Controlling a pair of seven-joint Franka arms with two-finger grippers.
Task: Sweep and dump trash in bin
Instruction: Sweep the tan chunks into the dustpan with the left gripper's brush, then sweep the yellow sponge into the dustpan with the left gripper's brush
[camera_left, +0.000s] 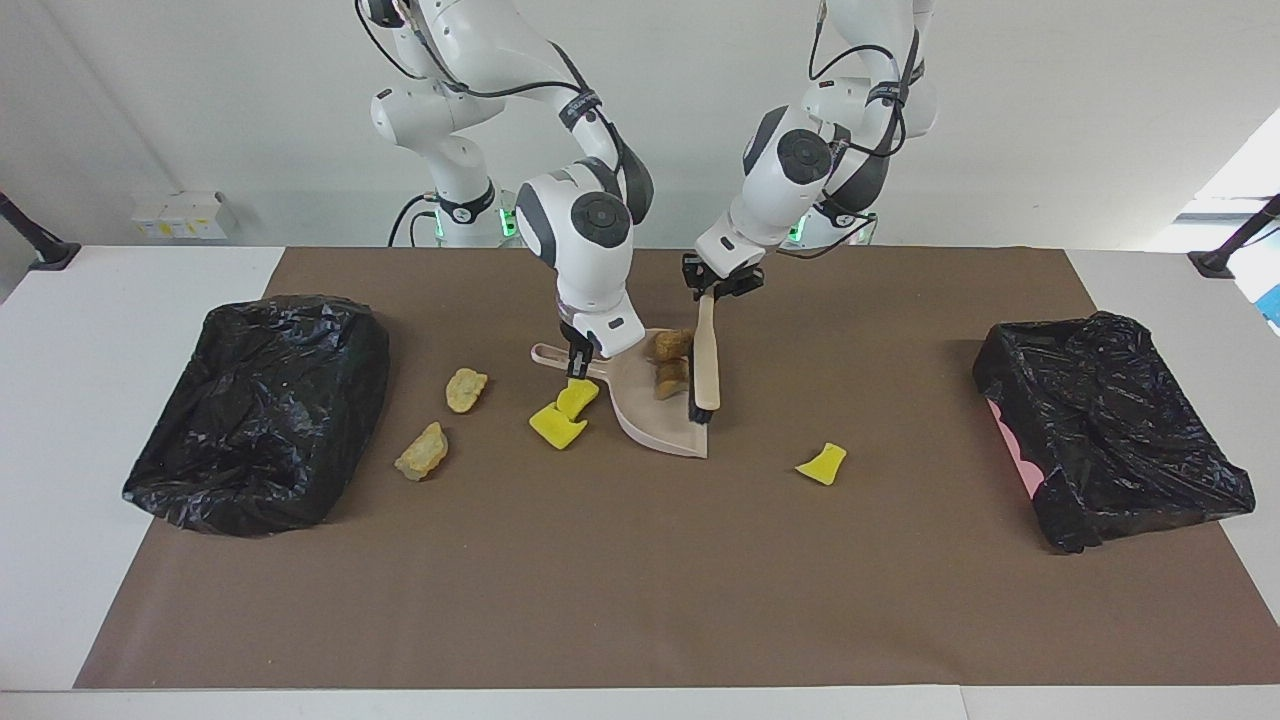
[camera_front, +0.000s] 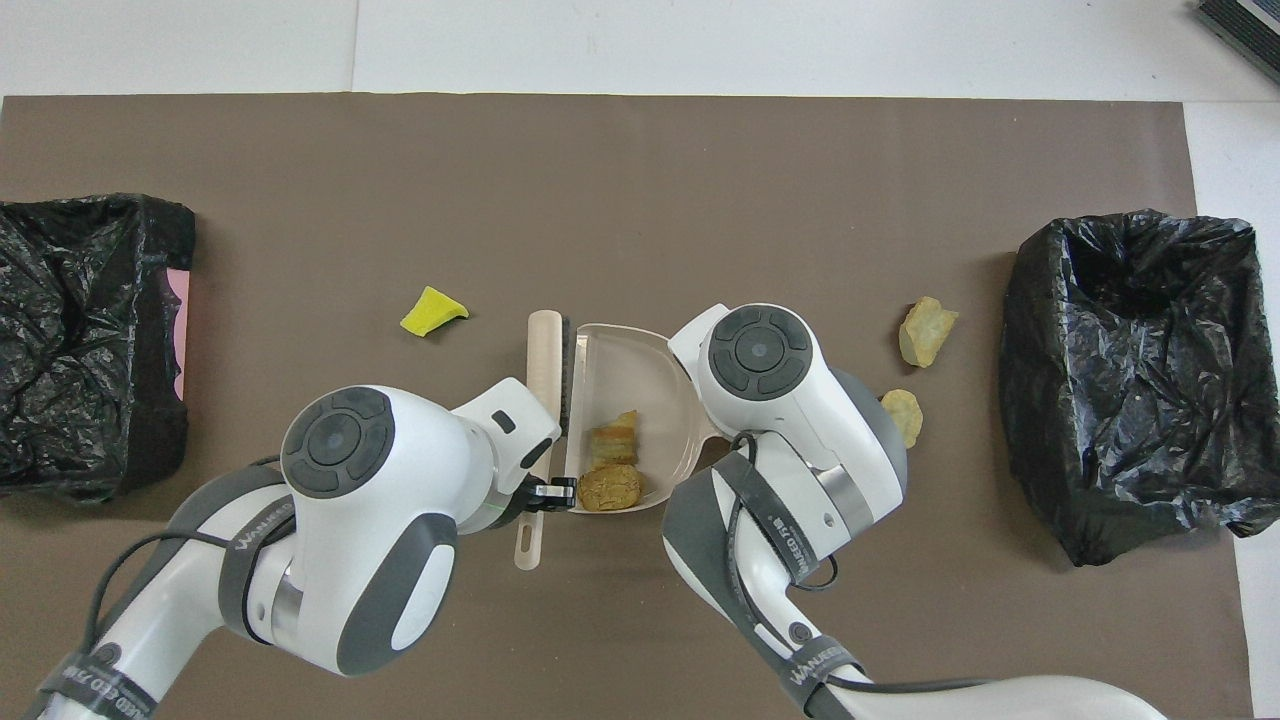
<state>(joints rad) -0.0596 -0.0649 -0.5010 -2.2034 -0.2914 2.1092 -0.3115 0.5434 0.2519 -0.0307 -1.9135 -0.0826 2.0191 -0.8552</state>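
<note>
Two yellow scraps (camera_left: 562, 412) hidden overhead, left tool (camera_left: 712, 290) pinching brush (camera_left: 705, 355), right tool (camera_left: 577, 358) pinching dustpan (camera_left: 655, 425)

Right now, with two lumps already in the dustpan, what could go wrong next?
1. The two brown lumps lie near the open lip of the dustpan; lifting or tilting it could roll them out.
2. The brush stands at that lip; pulling it away could drag a lump back onto the mat.

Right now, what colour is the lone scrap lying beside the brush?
Bright yellow scrap, clearest in the overhead view.
</note>
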